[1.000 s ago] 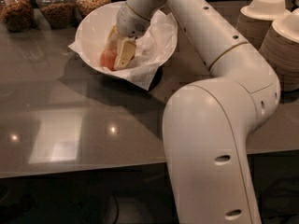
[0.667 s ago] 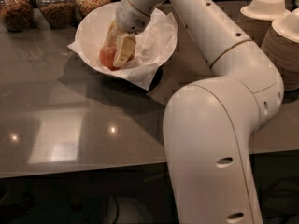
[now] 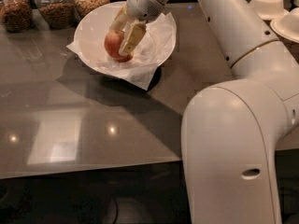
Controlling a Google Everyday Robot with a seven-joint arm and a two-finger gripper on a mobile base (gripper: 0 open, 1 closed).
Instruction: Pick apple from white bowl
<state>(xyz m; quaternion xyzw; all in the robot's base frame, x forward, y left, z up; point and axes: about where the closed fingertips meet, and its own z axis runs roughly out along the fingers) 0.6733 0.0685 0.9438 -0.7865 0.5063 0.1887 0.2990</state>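
Note:
The apple point(image 3: 114, 46), reddish-orange with a paler patch, is inside the white bowl point(image 3: 91, 31) at the back of the grey table. The bowl is lined with crumpled white paper point(image 3: 140, 78) that sticks out over its front rim. My gripper point(image 3: 124, 33) reaches down into the bowl from the upper right. Its beige fingers point(image 3: 132, 36) are closed on either side of the apple, and the right finger covers the apple's right side. The apple looks held slightly above the paper lining.
Three glass jars point(image 3: 56, 7) of dry food stand behind the bowl at the back left. Beige paper bowls point(image 3: 267, 4) are stacked at the back right. My arm's large white body point(image 3: 233, 139) fills the right foreground. The table's front edge point(image 3: 88, 169) runs along the bottom.
The gripper and the apple have moved a little up and to the right inside the bowl. The bowl and jars have stayed in place.

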